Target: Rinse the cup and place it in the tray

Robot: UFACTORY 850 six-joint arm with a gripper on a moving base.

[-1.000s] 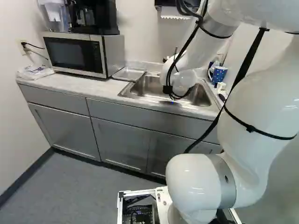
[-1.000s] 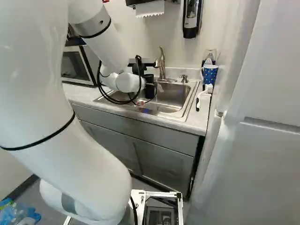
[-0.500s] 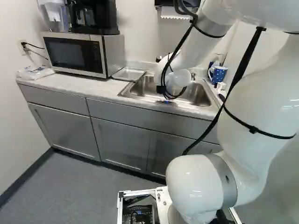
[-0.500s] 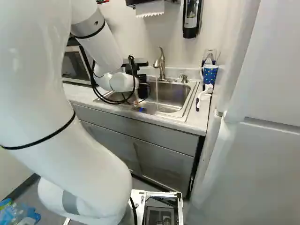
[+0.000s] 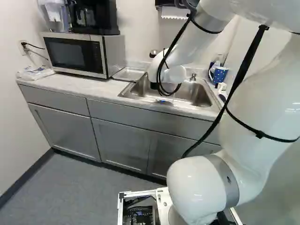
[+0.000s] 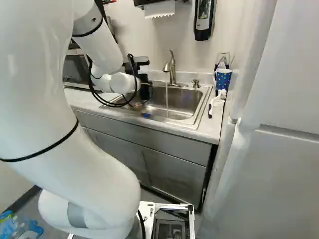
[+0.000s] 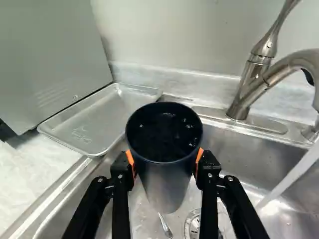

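Observation:
My gripper (image 6: 144, 88) shows partly in the right base view, over the left part of the sink. In the wrist view the gripper (image 7: 165, 162) is shut on the dark cup (image 7: 167, 181), orange pads against its two sides. The cup is upright with its mouth open, dark inside with small bright specks; whether it holds water I cannot tell. A shallow metal tray (image 7: 107, 117) lies on the counter, beyond the cup and beside the microwave. Water (image 7: 291, 174) runs from the faucet (image 7: 279, 72) into the sink, off to the cup's side.
The sink (image 6: 182, 103) has a drain and a piece of cutlery at its bottom. The microwave (image 5: 75, 54) stands behind the tray. A blue dotted mug (image 6: 223, 78) and a brush (image 6: 217, 101) sit right of the sink. A soap dispenser (image 6: 203, 20) hangs above.
My arm has moved left across the sink, carrying the cup away from the faucet toward the tray side. The falling water now shows clear of the gripper. The base has stayed put.

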